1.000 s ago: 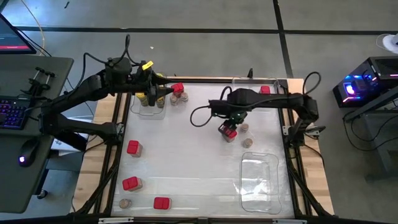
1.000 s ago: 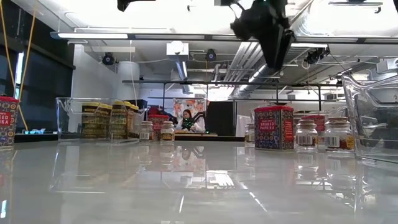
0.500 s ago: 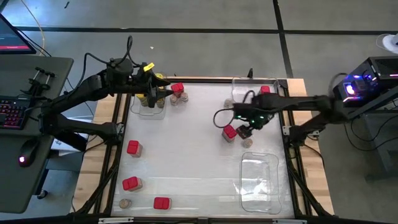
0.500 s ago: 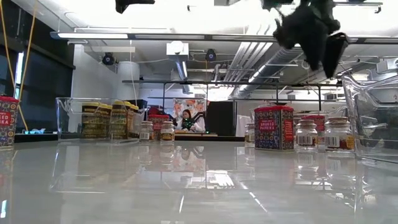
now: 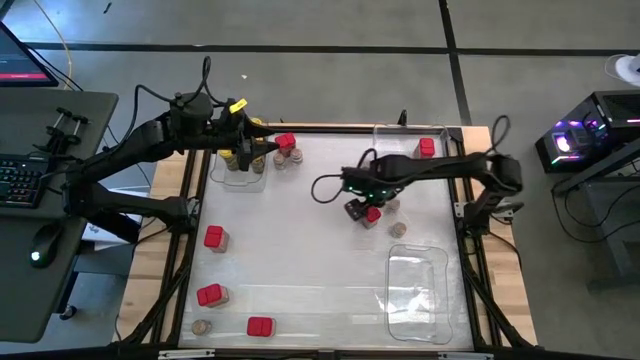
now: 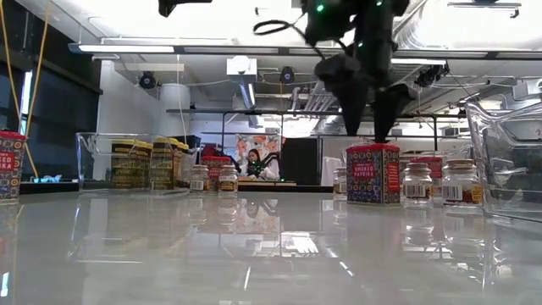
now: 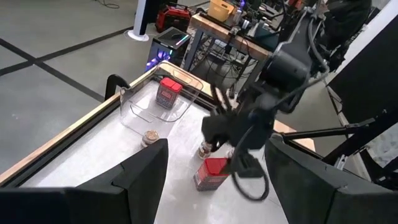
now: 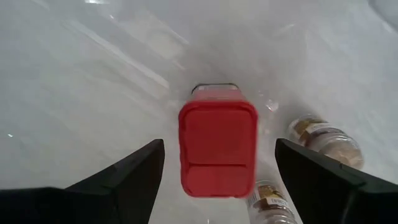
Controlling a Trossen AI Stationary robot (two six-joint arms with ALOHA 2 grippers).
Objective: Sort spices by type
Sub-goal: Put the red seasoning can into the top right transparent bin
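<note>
The right gripper [image 6: 370,127] is hanging wide open and empty over the red box [image 8: 217,147]; descending, 1 finger is probably risking hitting the neighbouring jar [image 8: 324,140].

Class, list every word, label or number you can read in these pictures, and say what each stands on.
"SMOKED PAPRIKA": front of the red spice box under the open right gripper, low view.
"PAPRIKA", first word cut off: red box at the picture's left edge.
Labels on the yellow-lidded jars and small round jars: too small to read.
</note>
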